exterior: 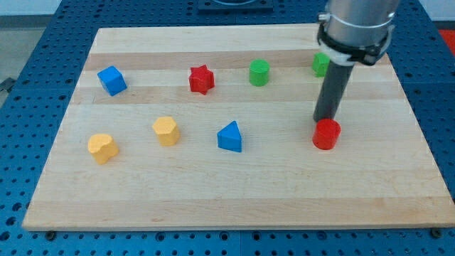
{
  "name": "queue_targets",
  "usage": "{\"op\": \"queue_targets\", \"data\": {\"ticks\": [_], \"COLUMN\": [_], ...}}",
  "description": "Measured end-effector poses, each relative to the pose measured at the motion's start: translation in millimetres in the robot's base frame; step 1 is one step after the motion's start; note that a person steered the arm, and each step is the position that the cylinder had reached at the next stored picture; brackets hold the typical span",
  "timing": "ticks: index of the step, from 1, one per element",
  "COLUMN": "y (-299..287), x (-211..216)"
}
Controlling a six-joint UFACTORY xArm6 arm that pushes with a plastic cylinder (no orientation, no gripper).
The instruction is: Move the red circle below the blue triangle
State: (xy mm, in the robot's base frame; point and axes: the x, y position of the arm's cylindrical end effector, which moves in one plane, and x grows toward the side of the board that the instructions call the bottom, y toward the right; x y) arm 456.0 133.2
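Observation:
The red circle (326, 134) lies on the wooden board (234, 192) at the view's right. The blue triangle (229, 137) lies left of it, near the board's middle, at about the same height in the view. My tip (326, 119) stands just above the red circle, at its top edge, touching or nearly touching it. The rod rises from there to the arm's grey body at the view's top right.
A red star (201, 79), a green cylinder (259, 72) and a green block (320, 64), partly hidden by the arm, lie along the top. A blue cube (111, 80) lies top left. Two yellow blocks (166, 131) (102, 148) lie left of the triangle.

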Motion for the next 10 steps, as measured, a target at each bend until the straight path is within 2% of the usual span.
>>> {"op": "queue_targets", "data": {"ticks": [1, 2, 3, 4, 5, 6, 8, 9, 10], "y": [-39, -56, -44, 0, 57, 68, -36, -70, -28], "x": [35, 38, -14, -41, -28, 8, 89, 99, 99]}}
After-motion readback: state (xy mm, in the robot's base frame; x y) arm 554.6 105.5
